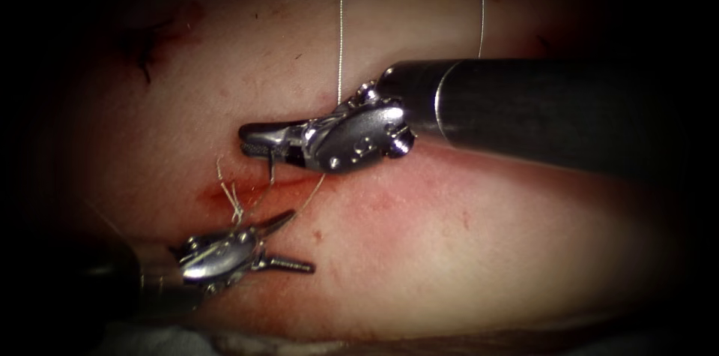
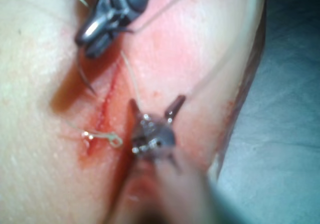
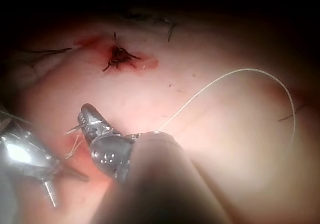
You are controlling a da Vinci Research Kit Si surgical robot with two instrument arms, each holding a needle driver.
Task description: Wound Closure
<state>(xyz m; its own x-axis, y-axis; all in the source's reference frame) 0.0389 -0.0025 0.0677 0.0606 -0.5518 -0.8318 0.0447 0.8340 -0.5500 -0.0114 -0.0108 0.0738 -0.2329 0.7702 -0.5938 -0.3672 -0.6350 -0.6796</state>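
My right tool [image 1: 255,142] reaches in from the right, its jaws shut on the curved needle [image 1: 269,167] near its blunt end. The needle [image 2: 82,74] hangs down over the cut [image 1: 258,189], its tip close to the tissue [image 1: 449,251]; I cannot tell if it enters. Thread [image 1: 341,34] rises from the right tool and loops out of view. My left tool [image 1: 298,242] sits just below the cut's left end, jaws open and empty. A knot with short cut ends [image 1: 232,197] lies on the cut beside it.
A dark older stitch [image 1: 146,49] with red fluid sits far up on the left, also seen as a dark stitch [image 3: 120,57]. A strand of thread [image 1: 307,198] crosses the cut towards the left tool. The tissue's front edge [image 1: 299,341] is near.
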